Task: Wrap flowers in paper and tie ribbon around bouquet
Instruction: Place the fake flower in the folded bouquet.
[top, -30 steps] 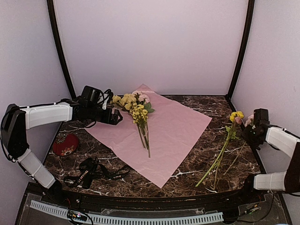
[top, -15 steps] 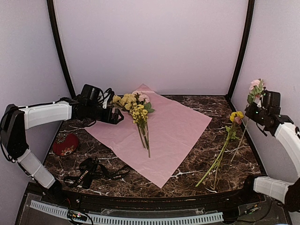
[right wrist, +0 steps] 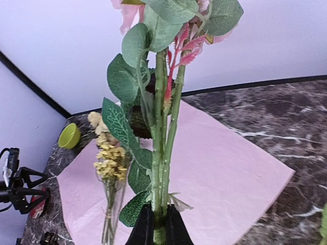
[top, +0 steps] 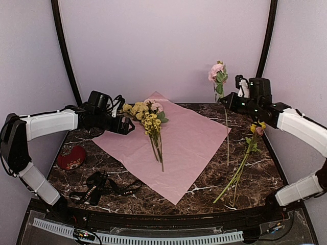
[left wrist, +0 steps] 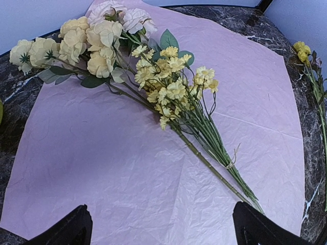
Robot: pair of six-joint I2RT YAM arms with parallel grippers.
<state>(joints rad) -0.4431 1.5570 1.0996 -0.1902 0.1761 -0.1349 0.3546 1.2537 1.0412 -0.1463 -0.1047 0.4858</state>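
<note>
My right hand point(top: 228, 100) is clamped tight on the stem of a pink flower point(top: 218, 73). It holds the flower upright above the far right of the worktop point(top: 245, 122), bloom on top, the long stem hanging down near the paper's right corner. The paper point(top: 194, 143) lies as a diamond in the middle, with the flowers point(top: 147, 120) on its left half, blooms toward the back wall. My left hand point(top: 126, 126) hovers spread wide and empty at the paper's left edge, just beside those blooms. Loose yellow stems point(top: 240, 168) lie on the marble right of the paper. The ribbon point(top: 102, 188) lies near the front left edge. The paper's right half gives open room.
</note>
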